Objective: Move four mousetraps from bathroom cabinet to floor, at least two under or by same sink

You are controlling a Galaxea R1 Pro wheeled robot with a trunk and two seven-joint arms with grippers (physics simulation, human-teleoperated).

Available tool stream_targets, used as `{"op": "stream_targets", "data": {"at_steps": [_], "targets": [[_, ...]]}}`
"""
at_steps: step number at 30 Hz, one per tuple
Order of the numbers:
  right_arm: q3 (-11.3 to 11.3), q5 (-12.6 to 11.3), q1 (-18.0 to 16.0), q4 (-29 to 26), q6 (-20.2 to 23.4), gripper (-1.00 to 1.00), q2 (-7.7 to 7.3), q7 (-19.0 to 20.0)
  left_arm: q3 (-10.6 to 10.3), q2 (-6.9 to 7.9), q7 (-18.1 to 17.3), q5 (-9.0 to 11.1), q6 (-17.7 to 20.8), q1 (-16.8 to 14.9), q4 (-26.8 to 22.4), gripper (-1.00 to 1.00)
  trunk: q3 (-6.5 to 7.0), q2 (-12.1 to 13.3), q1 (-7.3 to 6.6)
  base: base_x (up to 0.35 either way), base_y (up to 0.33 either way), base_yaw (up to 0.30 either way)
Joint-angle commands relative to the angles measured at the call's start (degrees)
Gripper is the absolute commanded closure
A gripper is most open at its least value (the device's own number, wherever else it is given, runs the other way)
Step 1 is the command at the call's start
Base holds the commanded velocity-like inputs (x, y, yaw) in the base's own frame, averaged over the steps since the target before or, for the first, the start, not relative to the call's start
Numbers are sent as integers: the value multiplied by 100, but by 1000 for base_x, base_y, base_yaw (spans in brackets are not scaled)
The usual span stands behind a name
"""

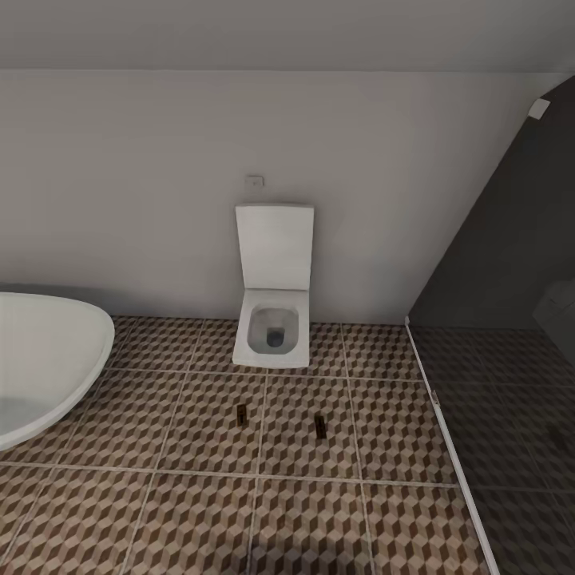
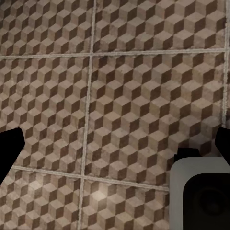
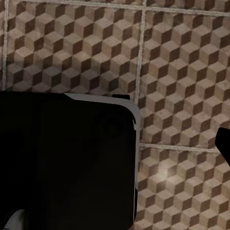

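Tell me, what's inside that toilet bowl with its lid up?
The toilet stands open, lid raised against the wall. Inside I see a pale basin with a darker drain or water at the bottom, nothing else. Two small dark mousetraps lie on the tiled floor before it.

Cube-pattern bathroom floor (image 3: 182, 72) below; large dark rounded robot part (image 3: 67, 163) covering one side.
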Motion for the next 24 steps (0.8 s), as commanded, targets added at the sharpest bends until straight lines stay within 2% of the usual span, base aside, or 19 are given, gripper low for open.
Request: {"op": "stream_targets", "data": {"at_steps": [1,24], "targets": [[16,-22,-3,5,-19,-100,-2,22,-49,-3,25,15,-25,-7,18,-100,-8,-9,3,0,0,0],[16,-22,-3,6,-19,-100,-2,22,-49,-3,25,15,-25,-7,18,-100,-8,-9,3,0,0,0]]}}
